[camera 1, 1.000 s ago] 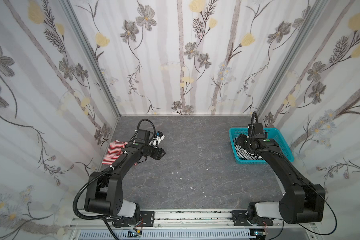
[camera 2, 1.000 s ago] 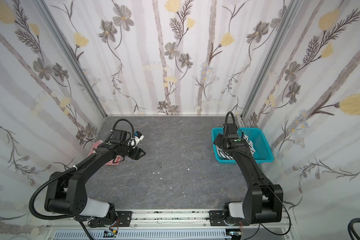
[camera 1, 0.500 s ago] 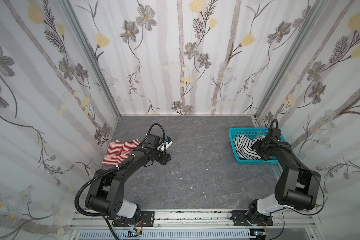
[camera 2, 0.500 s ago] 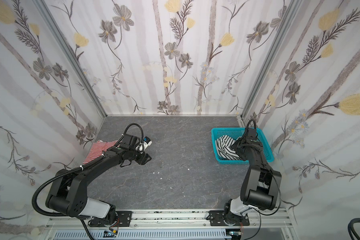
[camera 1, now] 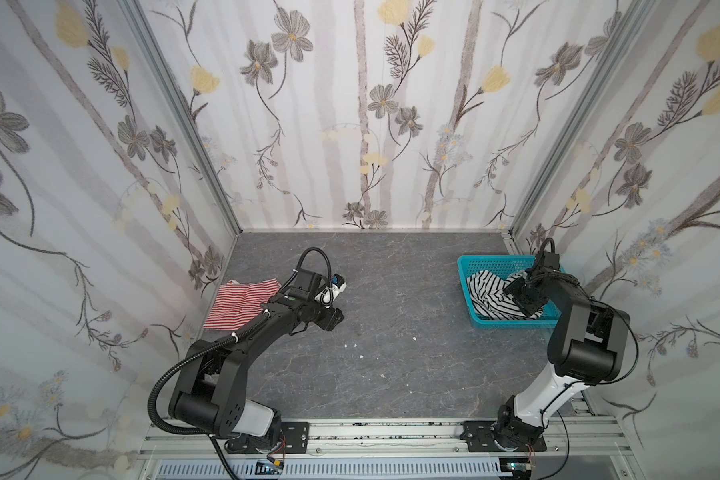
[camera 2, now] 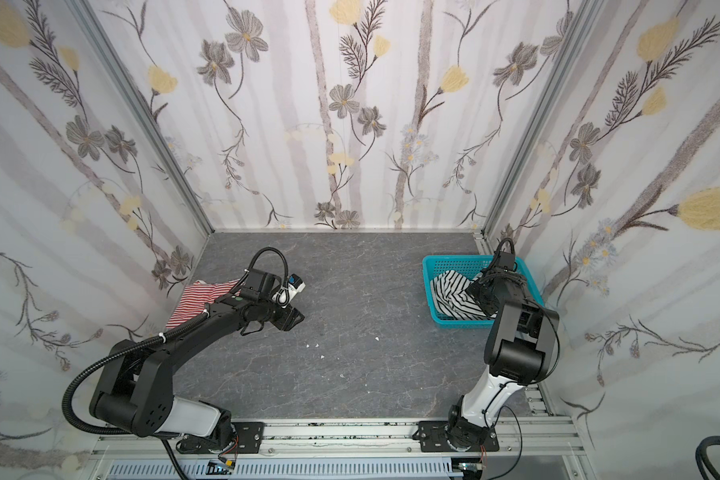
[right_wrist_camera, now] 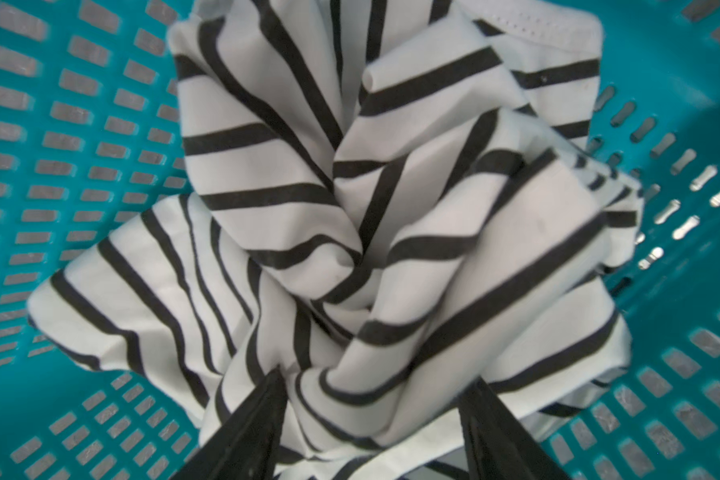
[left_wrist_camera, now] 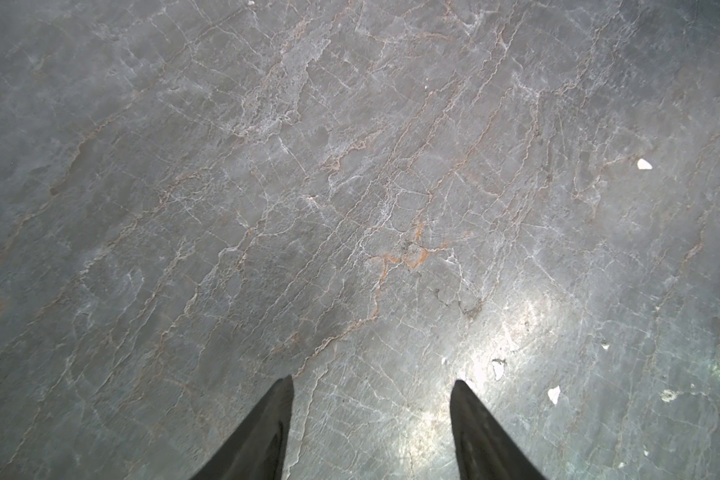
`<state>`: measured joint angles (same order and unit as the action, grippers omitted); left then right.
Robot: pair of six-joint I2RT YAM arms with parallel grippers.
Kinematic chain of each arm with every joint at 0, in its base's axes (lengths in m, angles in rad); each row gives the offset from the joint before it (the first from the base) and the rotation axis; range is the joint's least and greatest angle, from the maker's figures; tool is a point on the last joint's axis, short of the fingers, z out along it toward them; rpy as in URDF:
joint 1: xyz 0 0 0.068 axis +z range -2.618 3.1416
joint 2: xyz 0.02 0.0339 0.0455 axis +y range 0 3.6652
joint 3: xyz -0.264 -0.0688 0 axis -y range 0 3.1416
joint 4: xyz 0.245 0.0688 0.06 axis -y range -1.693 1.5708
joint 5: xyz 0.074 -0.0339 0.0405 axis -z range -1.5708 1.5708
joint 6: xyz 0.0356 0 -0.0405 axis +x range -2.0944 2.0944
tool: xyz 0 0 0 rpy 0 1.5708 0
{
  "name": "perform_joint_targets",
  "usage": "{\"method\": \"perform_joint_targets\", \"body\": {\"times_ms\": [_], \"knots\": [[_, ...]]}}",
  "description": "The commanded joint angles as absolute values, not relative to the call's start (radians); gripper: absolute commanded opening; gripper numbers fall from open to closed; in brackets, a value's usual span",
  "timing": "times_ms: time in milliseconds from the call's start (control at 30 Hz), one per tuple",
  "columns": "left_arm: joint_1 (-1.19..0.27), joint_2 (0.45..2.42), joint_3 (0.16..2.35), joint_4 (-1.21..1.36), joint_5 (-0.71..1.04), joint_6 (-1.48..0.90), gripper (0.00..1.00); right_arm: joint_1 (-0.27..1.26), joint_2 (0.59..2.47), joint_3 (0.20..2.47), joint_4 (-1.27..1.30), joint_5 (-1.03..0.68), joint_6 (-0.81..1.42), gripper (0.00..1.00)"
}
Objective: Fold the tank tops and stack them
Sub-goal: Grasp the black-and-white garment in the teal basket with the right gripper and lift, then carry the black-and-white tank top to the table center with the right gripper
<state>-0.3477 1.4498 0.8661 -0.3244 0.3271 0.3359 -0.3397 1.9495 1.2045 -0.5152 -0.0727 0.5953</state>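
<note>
The red-and-white striped tank top (camera 1: 242, 303) (camera 2: 196, 299) lies spread on the table by the left wall. My left gripper (camera 1: 335, 322) (left_wrist_camera: 373, 380) hovers to its right over bare table, open and empty. The black-and-white striped tank top (camera 1: 489, 295) (camera 2: 449, 291) (right_wrist_camera: 371, 208) lies crumpled in the turquoise basket (camera 1: 491, 262) (right_wrist_camera: 80, 124). My right gripper (camera 1: 522, 297) (right_wrist_camera: 375, 380) is down inside the basket. Its fingers stand apart on either side of a bulging fold of that top. The gripper shows dark over the cloth in both top views.
The basket (camera 2: 454, 261) stands at the back right, close to the right wall. A few small white specks (camera 1: 354, 345) lie on the grey marbled table near the middle. Flowered walls close in three sides, and a metal rail runs along the front.
The left arm moved slightly right, uncovering more of the red-and-white top. The right arm lowered into the black-and-white top. Its jaws narrowed slightly.
</note>
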Motion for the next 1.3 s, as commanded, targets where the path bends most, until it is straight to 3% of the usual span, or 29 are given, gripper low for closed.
{"method": "perform_joint_targets", "body": {"times_ms": [0, 167, 200, 433, 733, 1033, 1267], "knots": [[-0.348, 1.446, 0.864, -0.299, 0.334, 0.339, 0.62, -0.341, 1.979, 1.213, -0.482, -0.057, 0.6, 0.56], [-0.35, 1.448, 0.862, -0.298, 0.329, 0.34, 0.62, -0.342, 1.938, 1.17, -0.443, -0.066, 0.598, 0.06], [-0.351, 1.449, 0.862, -0.298, 0.328, 0.341, 0.62, -0.342, 1.923, 1.165, -0.439, -0.071, 0.598, 0.0], [-0.358, 1.454, 0.864, -0.296, 0.323, 0.341, 0.62, -0.339, 1.708, 1.173, -0.449, -0.154, 0.608, 0.0], [-0.365, 1.463, 0.863, -0.295, 0.325, 0.345, 0.62, -0.23, 1.45, 1.518, -0.654, -0.223, 0.588, 0.0], [-0.371, 1.468, 0.868, -0.29, 0.303, 0.344, 0.62, 0.063, 1.359, 1.6, -0.603, -0.314, 0.66, 0.0], [-0.373, 1.463, 0.867, -0.283, 0.263, 0.342, 0.62, 0.335, 1.424, 1.365, -0.435, -0.326, 0.785, 0.0]]}}
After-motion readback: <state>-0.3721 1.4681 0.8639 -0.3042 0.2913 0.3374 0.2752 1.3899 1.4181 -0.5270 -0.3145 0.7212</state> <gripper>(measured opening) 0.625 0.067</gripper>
